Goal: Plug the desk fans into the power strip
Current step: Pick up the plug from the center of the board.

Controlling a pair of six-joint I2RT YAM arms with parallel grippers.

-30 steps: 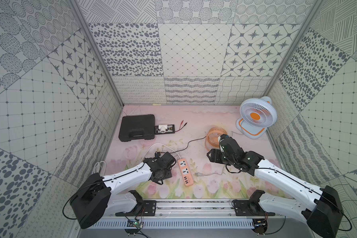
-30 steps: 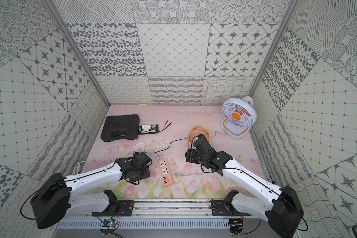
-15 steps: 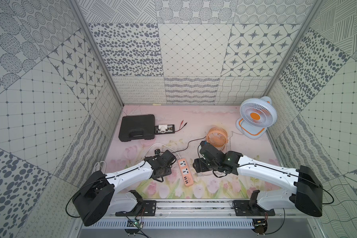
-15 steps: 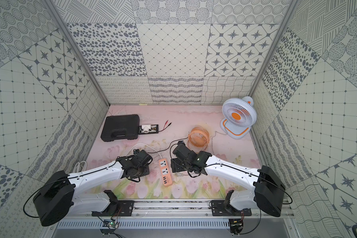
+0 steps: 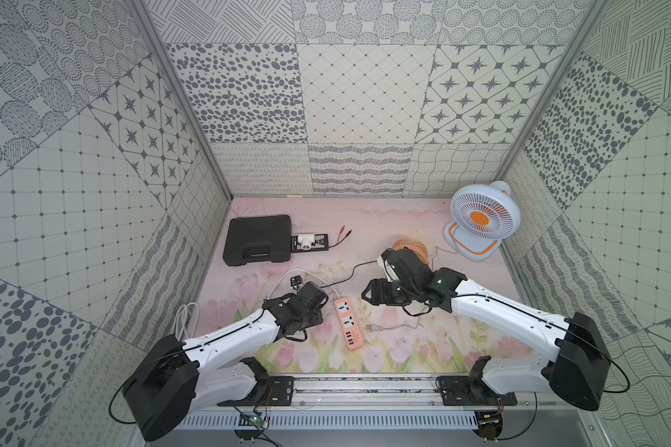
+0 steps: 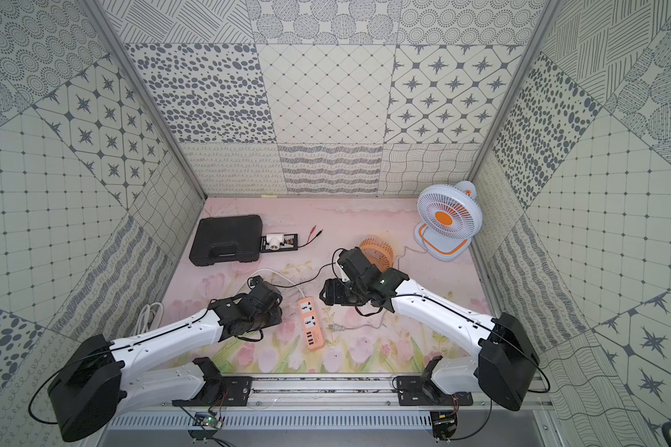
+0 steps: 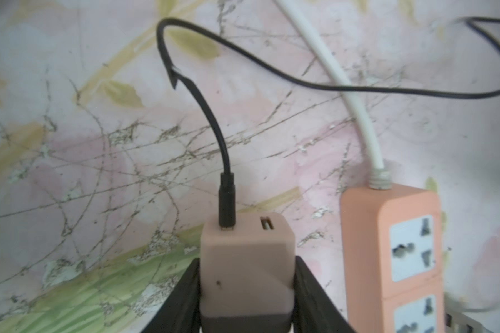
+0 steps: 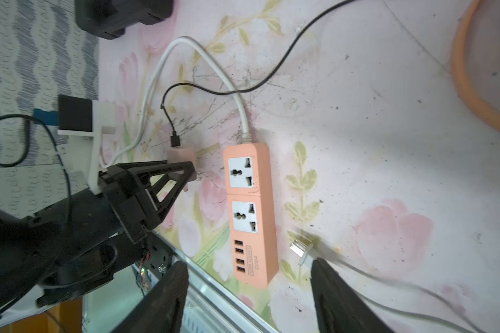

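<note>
Hovering high over the middle of the pink flower-printed desk point(image 5: 423, 348), the right tool point(image 8: 248, 266) has its jaws spread wide and grips nothing. It hangs to the right of the short peach-orange plastic power strip point(image 8: 250, 213), which lies flat with both white sockets facing up and empty. I judge that this arm is yet to pin the strip so it cannot slide under a push. Just beside the strip's USB-port end lies a loose two-pin mains plug point(image 8: 299, 249) on a thin grey lead point(image 8: 367, 272), tip toward the ports, touched by nothing.

On the strip's other side the left tool point(image 7: 246, 274) is clamped on the flanks of a pale pink plastic charger cube point(image 7: 244, 253), level with the far socket but apart from it. Gripping the sides leaves the port face clear, so the thin black cable point(image 7: 387, 90) plugged there trails freely. A prong shows beneath the cube in the right wrist view, so it probably still has to be turned down into a socket.

Farther back, the thick white cord point(image 7: 365, 135) leaves the strip's far end and loops toward the left wall. The black cable heads for a small round plastic-grilled orange fan point(image 6: 378, 253), its end hidden behind the right arm. An upright white fan point(image 5: 481, 218) stands in the far right corner, a flat black case point(image 5: 258, 238) at the far left.
</note>
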